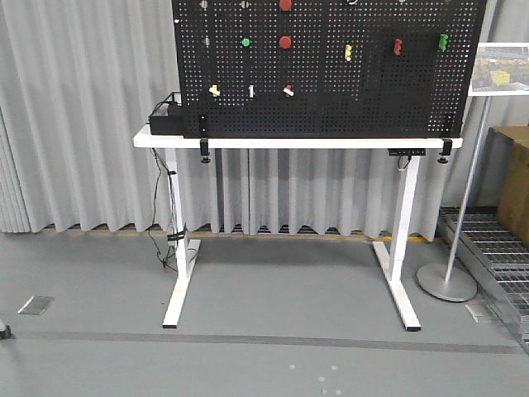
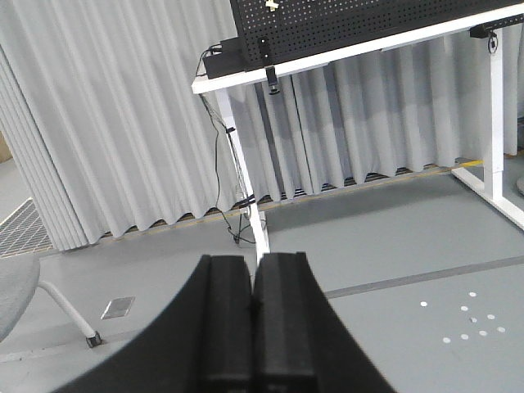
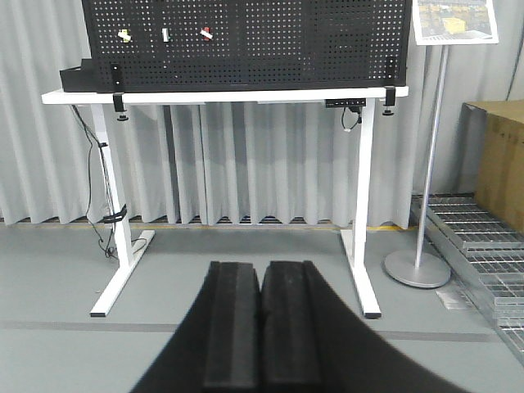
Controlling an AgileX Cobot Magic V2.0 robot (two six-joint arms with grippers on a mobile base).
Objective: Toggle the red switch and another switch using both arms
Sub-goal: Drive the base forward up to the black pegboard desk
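The red switch point(image 1: 288, 89) is a small toggle with a red base in the lower row of the black pegboard point(image 1: 331, 99), which stands on the white table point(image 1: 297, 142). The other switch point(image 1: 215, 90), with a faint yellow base, is in the same row further left. The right wrist view shows both far off, the red switch point(image 3: 206, 33) and the yellowish switch point(image 3: 124, 35). The left wrist view catches the yellowish switch point(image 2: 271, 5) at its top edge. My left gripper point(image 2: 251, 264) and right gripper point(image 3: 262, 268) are both shut on nothing, low over the floor and well short of the table.
A third white toggle point(image 1: 251, 91) sits between the two switches. Round red buttons point(image 1: 285, 41) and coloured parts are higher on the board. A black box point(image 1: 165, 120) sits on the table's left end. A sign stand point(image 1: 447, 281), grates and a cardboard box point(image 1: 517, 178) are at right. A chair leg point(image 2: 70, 311) is at left.
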